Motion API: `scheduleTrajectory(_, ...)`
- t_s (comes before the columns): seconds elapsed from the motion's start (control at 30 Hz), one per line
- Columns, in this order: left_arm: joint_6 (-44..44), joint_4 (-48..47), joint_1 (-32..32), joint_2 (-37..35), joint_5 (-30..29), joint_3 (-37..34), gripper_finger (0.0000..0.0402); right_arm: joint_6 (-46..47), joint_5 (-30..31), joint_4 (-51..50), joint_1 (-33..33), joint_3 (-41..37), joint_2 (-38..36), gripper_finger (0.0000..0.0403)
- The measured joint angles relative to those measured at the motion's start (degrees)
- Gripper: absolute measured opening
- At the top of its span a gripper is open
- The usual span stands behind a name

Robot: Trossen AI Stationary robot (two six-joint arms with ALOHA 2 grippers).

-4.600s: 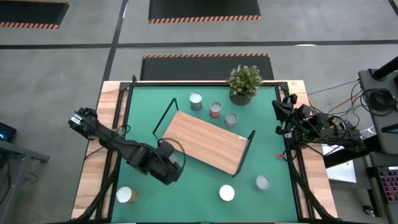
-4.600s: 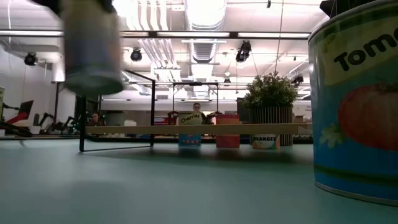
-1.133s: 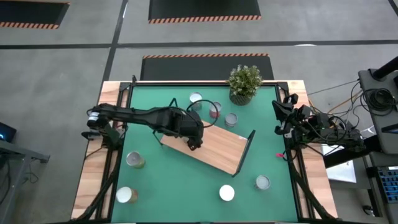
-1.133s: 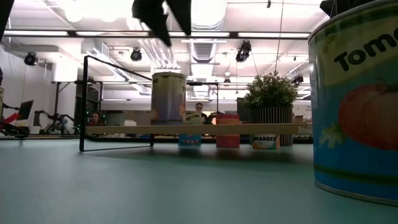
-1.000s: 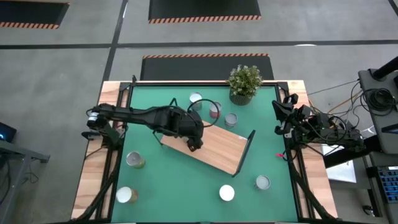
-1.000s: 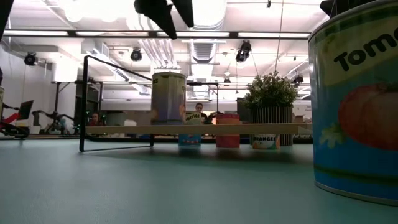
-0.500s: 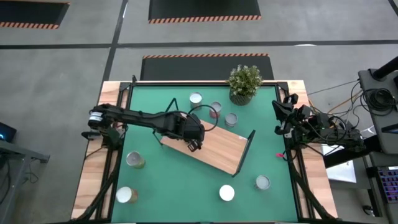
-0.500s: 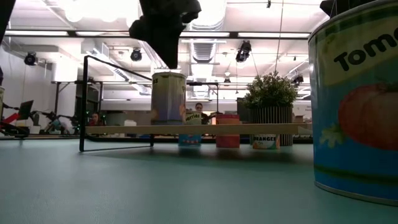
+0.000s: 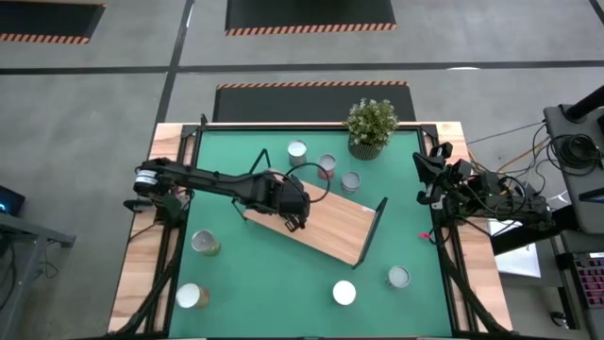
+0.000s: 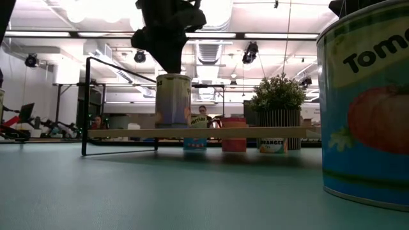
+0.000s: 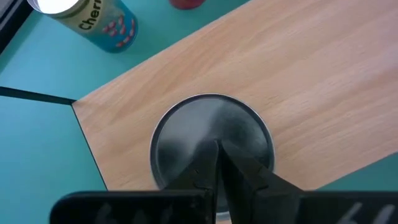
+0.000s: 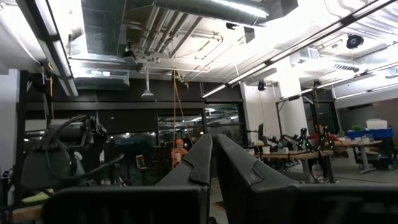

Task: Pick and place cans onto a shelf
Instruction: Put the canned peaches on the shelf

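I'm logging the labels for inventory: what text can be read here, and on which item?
"Tom", cut off by the frame: big tomato can nearest the low camera.
"Cher", cut off: blue can beside the shelf.
Labels on the cans behind the shelf in the low view: too small to read.

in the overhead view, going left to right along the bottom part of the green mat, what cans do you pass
Can near the left edge → white-topped can at the bottom-left corner → white-topped can → silver-topped can.
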Motion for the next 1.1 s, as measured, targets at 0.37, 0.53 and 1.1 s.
scheduleTrajectory(0.37,1.49,0.06,0.54,1.08,-0.58,0.04,0.0,-0.48,0.01,0.01,0.0,0.0,-0.02,0.0013)
scheduleTrajectory(0.53,2.19,0.04,1.0,1.78,-2.15,0.13,0.0,-0.61,0.01,0.02,0.0,0.0,0.0,0.0013)
scheduleTrajectory(1.1,1.98,-2.54,4.64,2.03,-9.38,-0.14,0.0,-1.01,0.02,0.04,0.0,0.0,0.0,0.0013)
